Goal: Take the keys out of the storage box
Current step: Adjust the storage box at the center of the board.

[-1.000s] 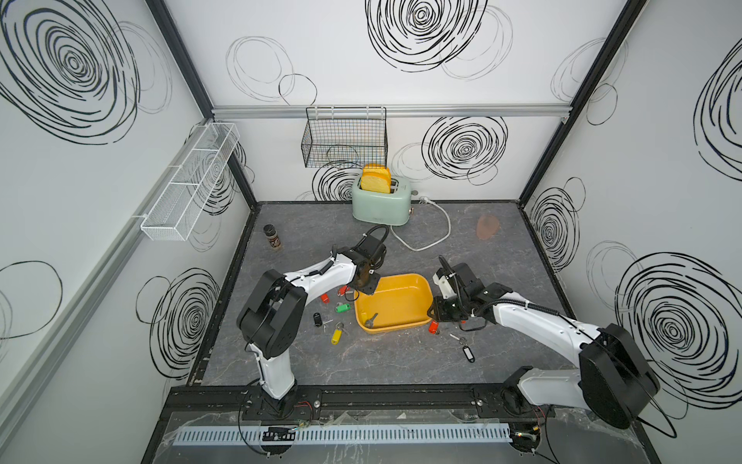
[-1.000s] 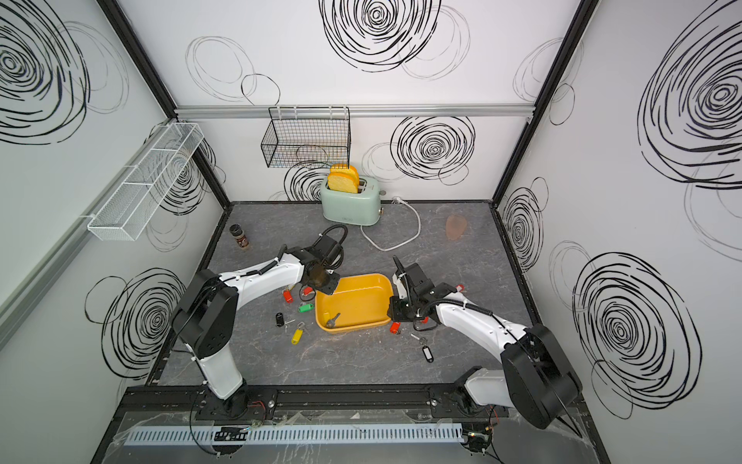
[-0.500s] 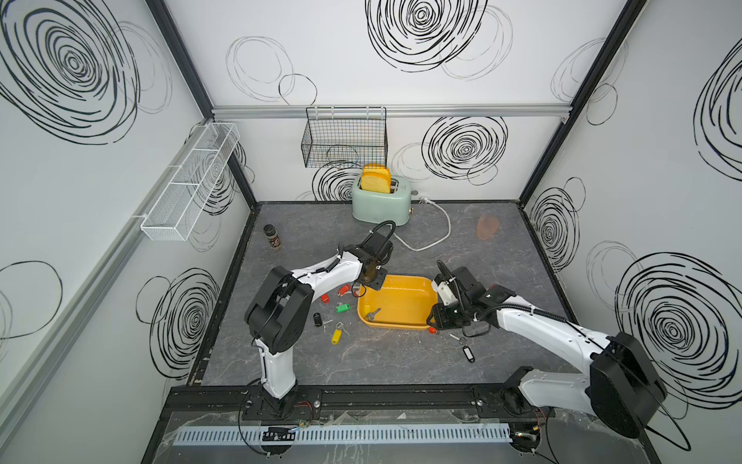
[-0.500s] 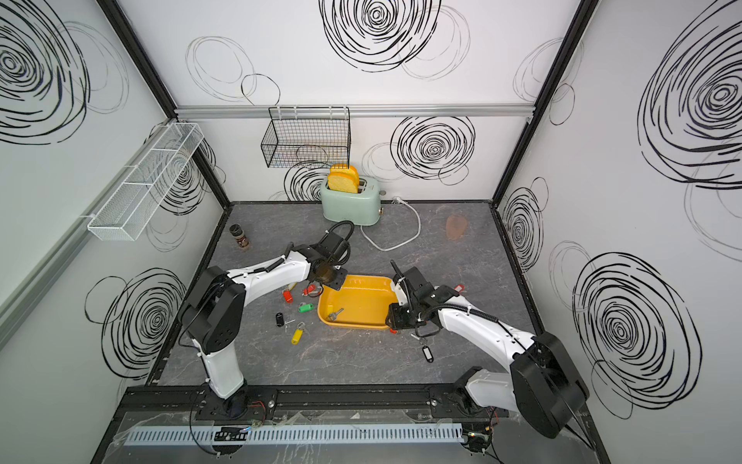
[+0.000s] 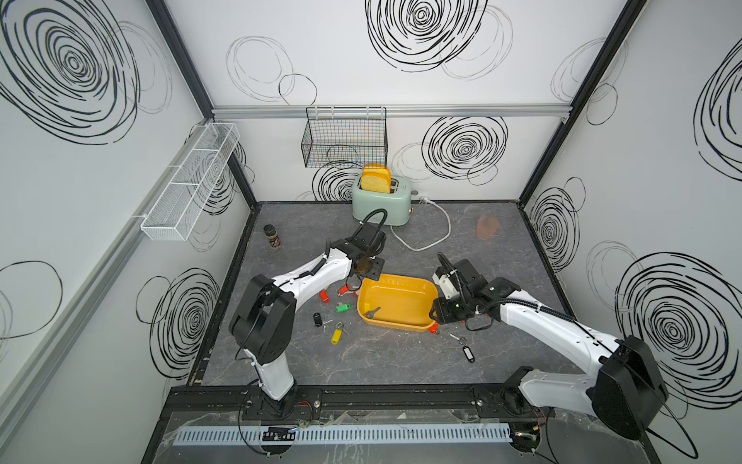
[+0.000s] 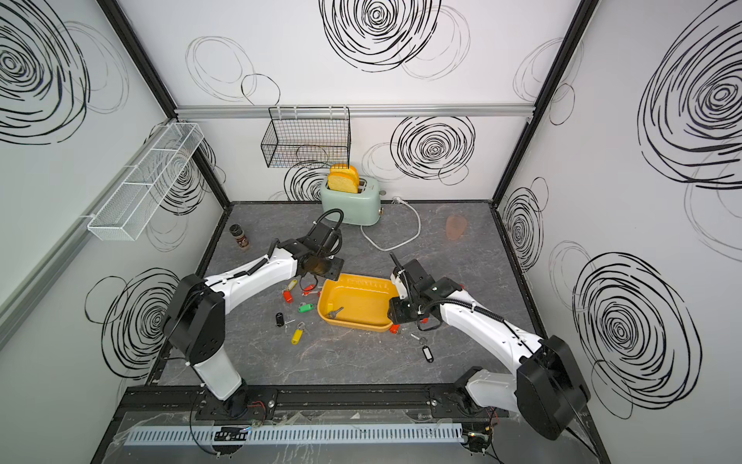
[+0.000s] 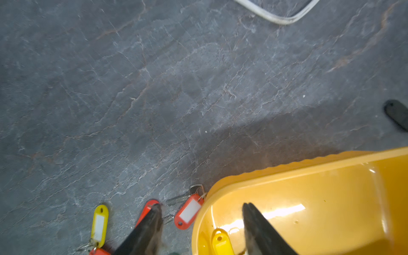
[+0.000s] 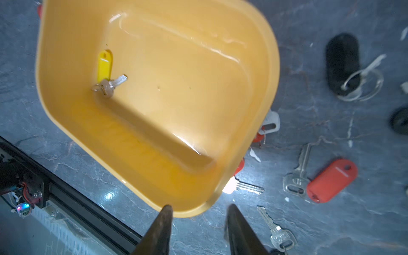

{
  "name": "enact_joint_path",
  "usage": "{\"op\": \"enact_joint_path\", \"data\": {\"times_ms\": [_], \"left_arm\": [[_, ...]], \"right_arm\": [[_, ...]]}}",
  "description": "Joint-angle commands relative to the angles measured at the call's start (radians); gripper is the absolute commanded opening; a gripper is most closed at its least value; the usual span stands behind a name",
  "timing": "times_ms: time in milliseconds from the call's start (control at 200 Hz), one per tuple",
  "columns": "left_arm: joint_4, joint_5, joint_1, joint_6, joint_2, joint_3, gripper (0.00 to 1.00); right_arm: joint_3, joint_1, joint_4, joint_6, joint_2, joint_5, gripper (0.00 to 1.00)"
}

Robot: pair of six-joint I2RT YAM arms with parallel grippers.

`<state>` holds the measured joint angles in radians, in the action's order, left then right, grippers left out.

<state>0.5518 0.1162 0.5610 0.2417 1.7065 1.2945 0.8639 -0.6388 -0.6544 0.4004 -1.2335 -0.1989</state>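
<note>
Storage box (image 8: 198,99) with one yellow-tagged key (image 8: 107,75) lies before right tool (image 8: 199,206), left tool (image 7: 202,205) straddling its rim, both wide, empty.

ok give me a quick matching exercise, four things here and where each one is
1 green-tagged key
2 toast
3 spice jar
4 wire basket

a hung on the back wall
b in the toaster
c on the table, beside the storage box
d standing by the table's left edge

Pairs: 1-c, 2-b, 3-d, 4-a
</note>
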Motion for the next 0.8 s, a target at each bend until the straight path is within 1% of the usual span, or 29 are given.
{"op": "enact_joint_path", "data": {"times_ms": [0, 95, 235, 320, 405, 420, 460, 600, 665, 760, 795], "left_arm": [[0.013, -0.003, -0.018, 0.046, -0.111, -0.06, 0.64], [0.005, -0.014, -0.042, 0.09, -0.205, -0.154, 0.65], [-0.043, -0.077, -0.079, 0.156, -0.344, -0.318, 0.65], [-0.071, -0.104, -0.102, 0.178, -0.384, -0.393, 0.64], [-0.111, -0.156, -0.116, 0.18, -0.393, -0.45, 0.63], [-0.119, -0.163, -0.117, 0.205, -0.393, -0.459, 0.63], [-0.141, -0.184, -0.117, 0.217, -0.391, -0.479, 0.62], [-0.208, -0.245, -0.118, 0.244, -0.374, -0.522, 0.58], [-0.222, -0.259, -0.114, 0.253, -0.366, -0.532, 0.56], [-0.227, -0.27, -0.108, 0.252, -0.364, -0.54, 0.5], [-0.226, -0.272, -0.108, 0.253, -0.365, -0.542, 0.5]], "right_arm": [[0.084, 0.001, 0.005, -0.055, 0.013, -0.012, 0.45], [0.12, -0.014, 0.072, -0.072, -0.043, -0.072, 0.45], [0.158, -0.068, 0.194, -0.069, -0.175, -0.127, 0.45], [0.196, -0.102, 0.238, -0.074, -0.273, -0.158, 0.45], [0.233, -0.128, 0.268, -0.093, -0.372, -0.181, 0.45], [0.242, -0.132, 0.27, -0.096, -0.389, -0.183, 0.45], [0.261, -0.142, 0.273, -0.103, -0.435, -0.189, 0.44], [0.298, -0.171, 0.307, -0.12, -0.542, -0.206, 0.44], [0.322, -0.188, 0.31, -0.131, -0.585, -0.201, 0.44], [0.354, -0.209, 0.302, -0.147, -0.638, -0.194, 0.44], [0.363, -0.214, 0.3, -0.153, -0.653, -0.195, 0.44]]}}
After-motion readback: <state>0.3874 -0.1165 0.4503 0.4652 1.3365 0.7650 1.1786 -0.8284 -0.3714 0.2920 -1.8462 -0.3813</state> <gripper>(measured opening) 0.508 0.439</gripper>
